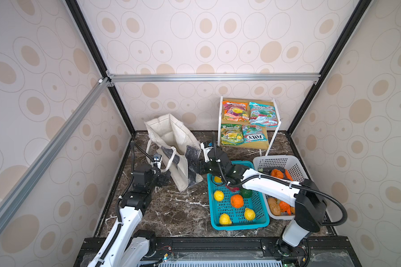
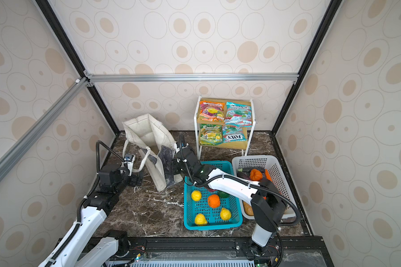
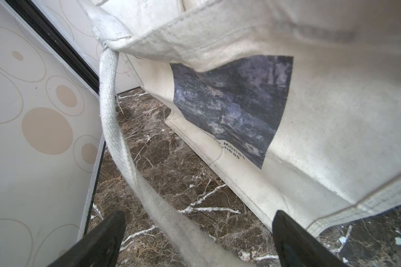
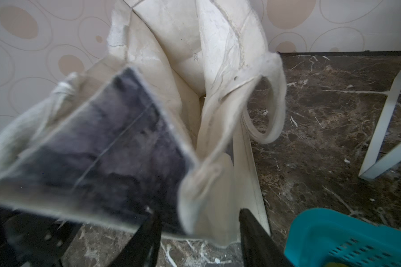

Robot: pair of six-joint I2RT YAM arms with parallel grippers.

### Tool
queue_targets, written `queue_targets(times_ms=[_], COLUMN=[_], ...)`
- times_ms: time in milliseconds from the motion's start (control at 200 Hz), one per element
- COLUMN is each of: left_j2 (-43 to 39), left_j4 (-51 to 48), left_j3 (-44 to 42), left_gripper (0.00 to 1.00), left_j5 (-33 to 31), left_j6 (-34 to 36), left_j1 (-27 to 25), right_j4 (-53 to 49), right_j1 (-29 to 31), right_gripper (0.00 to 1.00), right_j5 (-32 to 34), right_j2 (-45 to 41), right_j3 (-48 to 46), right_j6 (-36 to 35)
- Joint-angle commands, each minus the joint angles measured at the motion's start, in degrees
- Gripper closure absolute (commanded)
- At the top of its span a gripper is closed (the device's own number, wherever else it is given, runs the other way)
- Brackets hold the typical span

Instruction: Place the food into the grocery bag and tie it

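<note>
- Toward the back left of the surface (image 1: 171,208), the bag (image 1: 169,138) stands upright with its mouth open to the top and its near wall slumped, so the dark printed flap (image 4: 116,148) hangs outward; no food shows inside it
- At the bag's left side, well above the table, the left fingers (image 1: 166,178) are spread wide; in the left wrist view the rope handle (image 3: 116,129) hangs loose through the gap between them, touched by neither
- At the bag's right rim, the right fingers (image 1: 195,167) stand apart; in the right wrist view the blurred flap and the second handle (image 4: 276,104) lie just ahead of them, and nothing looks pinched
- All the food lies to the right of the bag: the orange (image 1: 237,200), a green fruit (image 1: 245,193) and yellow fruits (image 1: 218,195) in the teal basket (image 1: 239,225) just beside the bag's foot and under the right arm (image 1: 271,185), vegetables (image 1: 277,173) in the white basket (image 1: 276,159) farther right, packets (image 1: 262,114) on the shelf (image 1: 264,144) behind
- Judged from this, the right arm is much the nearer to the food: it needs to draw back and down into the teal basket, then carry leftward over the slumped rim
- The mouth's long axis runs from near to far, so an approach from the right crosses its short way; the left fingers look better placed to take the handle and hold the mouth open
</note>
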Motion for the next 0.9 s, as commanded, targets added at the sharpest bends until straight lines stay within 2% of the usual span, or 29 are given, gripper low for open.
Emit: queue_targets(times_ms=[0, 110, 205, 275, 335, 435, 505, 595, 690, 755, 795, 845, 895], left_j2=[-3.61, -8.67, -12.03, -14.87, -17.39, -17.86, -13.38, -4.47, 5.07, 10.56, 13.02, 16.13, 21.8], left_j4=[-0.94, -0.21, -1.5, -0.82, 2.42, 7.82, 7.55, 0.41, -1.83, -3.66, -2.86, -1.29, -3.33], left_j3=[2.87, 2.8, 2.6, 1.91, 1.76, 4.33, 10.02, 19.85, 27.9, 34.04, 36.2, 38.16, 42.3], left_gripper=[0.01, 0.01, 0.01, 0.01, 0.01, 0.01, 0.01, 0.01, 0.01, 0.01, 0.01, 0.01, 0.01], left_j5=[7.83, 16.07, 18.04, 19.83, 17.74, 10.65, 11.6, 10.48, 11.71, 10.0, 8.62, 5.47, 3.76], left_j6=[1.93, 0.38, -0.91, -3.23, -8.33, -22.14, -27.48, -31.25, -31.59, -32.73, -33.0, -33.28, -32.21], left_j1=[-0.36, -0.37, -0.24, -0.23, -0.24, -0.17, -0.22, -0.27, -0.4, -1.01, -1.8, -2.91, -4.44], right_j4=[1.08, 2.47, 2.66, 1.57, 2.91, 6.08, 5.74, 6.91, 6.49, 5.05, 4.67, 4.25, 3.58], right_j1=[-0.03, -1.88, -3.35, -3.5, -3.45, -3.58, -3.56, -3.62, -4.41, -4.41, -4.51, -4.51, -4.59], right_gripper=[0.39, 0.36, 0.33, 0.32, 0.33, 0.35, 0.37, 0.34, 0.31, 0.29, 0.23, 0.01, 0.0], right_j5=[-1.15, -4.9, -10.13, -11.62, -12.41, -14.08, -15.37, -13.7, -13.31, -13.18, -12.49, -10.89, -8.16], right_j2=[-2.72, -0.93, 2.29, 4.23, 4.42, 3.59, 3.07, 0.23, -3.51, -5.86, -7.5, -9.68, -11.91], right_j3=[-0.86, 0.24, 3.77, 6.12, 5.76, 3.73, 3.57, 0.9, -0.95, -1.6, -2.44, -3.78, -5.28], right_j6=[-3.66, -3.15, -2.56, -2.56, -1.83, -1.23, -1.64, -1.83, -1.9, -2.34, -2.35, -2.11, -1.84])
